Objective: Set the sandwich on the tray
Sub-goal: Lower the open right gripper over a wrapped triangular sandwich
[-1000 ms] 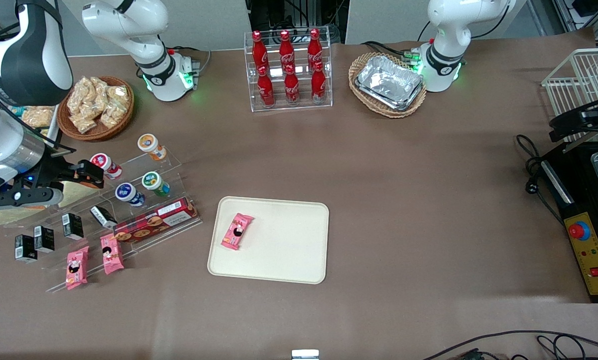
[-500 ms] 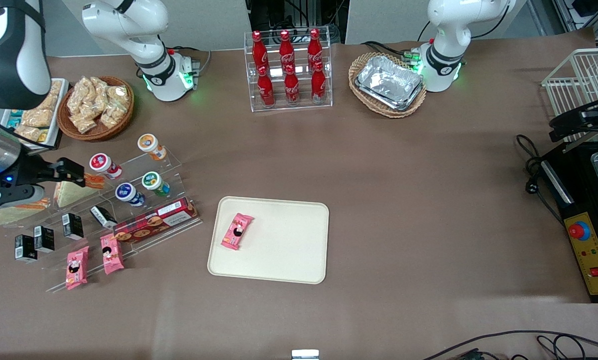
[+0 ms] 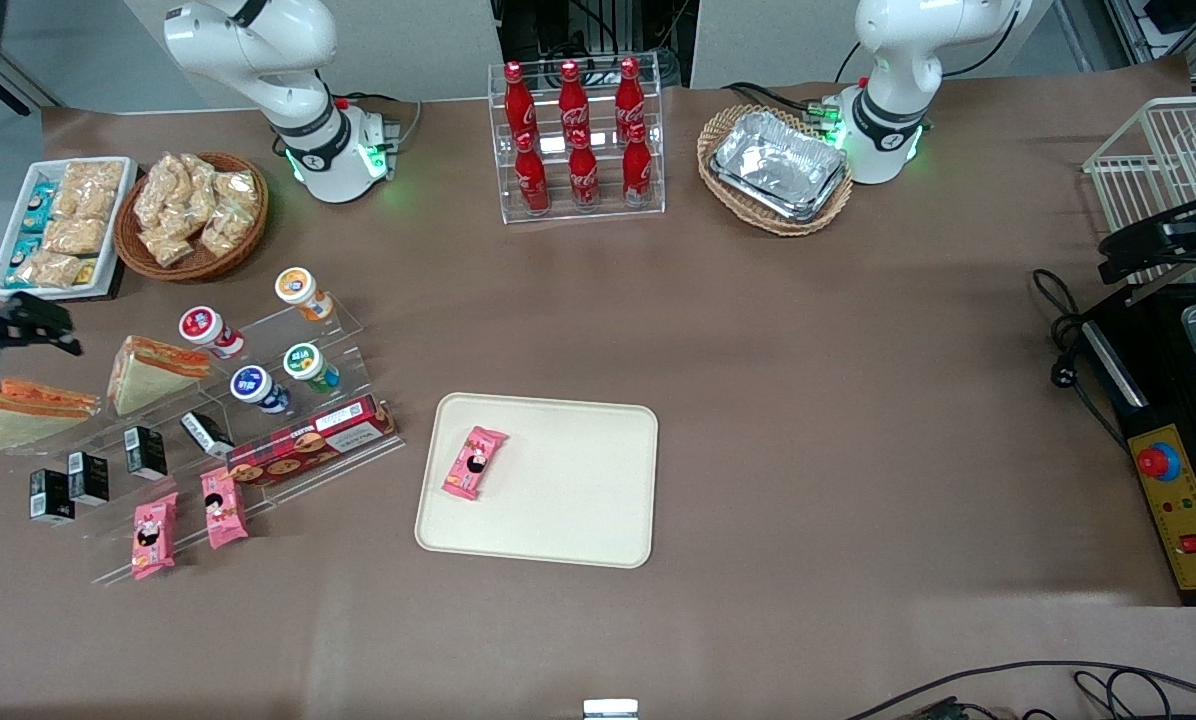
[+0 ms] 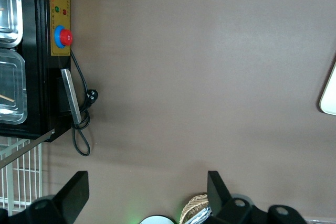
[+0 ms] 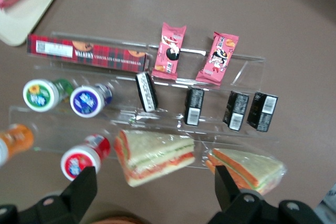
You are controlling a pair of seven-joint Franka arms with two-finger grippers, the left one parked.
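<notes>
Fingers of the gripper (image 5: 153, 195) are spread wide with nothing between them; we see only table and display through the gap. It hangs above the two sandwiches, at the working arm's end of the table.

Sandwich (image 5: 155, 156), the one nearer the tray, sits on the clear acrylic stand (image 3: 258, 400) beside the red-lidded cup (image 5: 79, 161). Its twin (image 5: 247, 169) lies just beside it, farther out toward the table's end. Neither is touched.

Progress, as we judge it: nothing done yet. Grasp, lift, carry and release all remain.

Tray (image 3: 578, 500) sits mid-table, just beside the stand. It holds one pink packet (image 3: 475, 462) near the edge closest to the stand; the rest of its surface is bare, so room for the sandwich.

Other containers:
- white bin (image 3: 18, 275): bagged snacks.
- brown wicker basket (image 3: 148, 265): more snack bags.
- second basket (image 3: 728, 205), toward the parked arm: stacked foil trays.
- clear rack (image 3: 578, 205): six red bottles.
</notes>
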